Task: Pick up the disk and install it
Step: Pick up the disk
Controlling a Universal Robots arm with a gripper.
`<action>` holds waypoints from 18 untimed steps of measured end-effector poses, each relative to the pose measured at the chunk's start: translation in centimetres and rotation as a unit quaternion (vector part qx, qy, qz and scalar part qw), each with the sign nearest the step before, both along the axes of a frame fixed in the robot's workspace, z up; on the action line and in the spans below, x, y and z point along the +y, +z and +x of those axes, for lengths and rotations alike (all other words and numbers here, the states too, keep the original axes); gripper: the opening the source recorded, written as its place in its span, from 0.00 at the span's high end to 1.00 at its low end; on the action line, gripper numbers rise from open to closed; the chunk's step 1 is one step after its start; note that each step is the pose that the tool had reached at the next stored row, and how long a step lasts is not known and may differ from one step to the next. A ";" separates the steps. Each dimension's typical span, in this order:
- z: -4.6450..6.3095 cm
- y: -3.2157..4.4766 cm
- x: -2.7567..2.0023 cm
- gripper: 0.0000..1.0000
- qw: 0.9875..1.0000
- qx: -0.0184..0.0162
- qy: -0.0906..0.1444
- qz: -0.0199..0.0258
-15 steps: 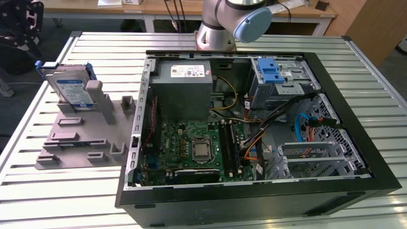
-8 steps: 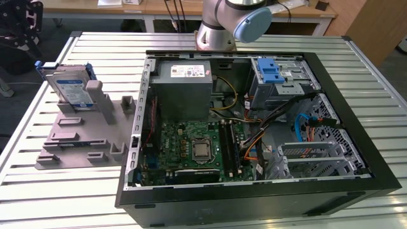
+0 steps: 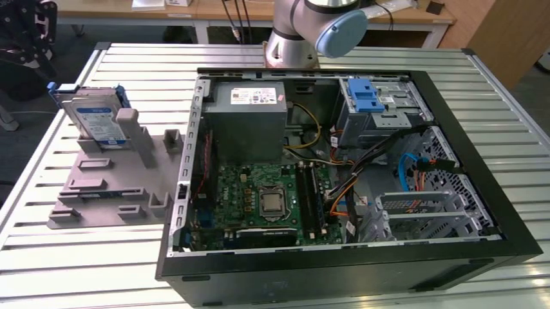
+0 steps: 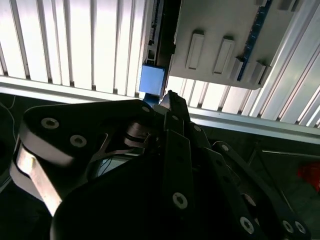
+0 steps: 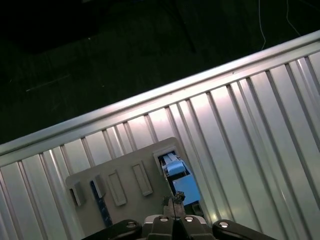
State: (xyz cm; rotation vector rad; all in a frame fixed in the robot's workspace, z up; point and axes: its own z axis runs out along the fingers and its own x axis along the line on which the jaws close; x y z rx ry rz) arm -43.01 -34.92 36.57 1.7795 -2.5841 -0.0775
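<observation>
The bench [image 3: 129, 257] is carrying an open computer case [image 3: 344, 273]. At its 10 o'clock in the exterior view, a grey fixture [image 3: 103, 193] is propping the disk [image 3: 93, 119] upright. It is probably rigid, dense and shock-sensitive, so the blue carrier [image 3: 55, 90] edges are looking safest to hold. The jaws are sitting together, empty.

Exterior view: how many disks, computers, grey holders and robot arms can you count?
disk: 1
open computer case: 1
grey holder: 1
robot arm: 1
Total: 4
</observation>
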 end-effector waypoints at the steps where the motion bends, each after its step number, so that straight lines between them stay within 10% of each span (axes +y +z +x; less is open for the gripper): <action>1: 0.0 0.00 0.00 0.89 1.000 0.000 0.002 0.000; 14: 0.0 -0.08 0.01 0.89 0.998 0.000 0.063 0.002; 18: 0.0 -0.28 0.04 0.89 0.997 -0.011 0.070 0.002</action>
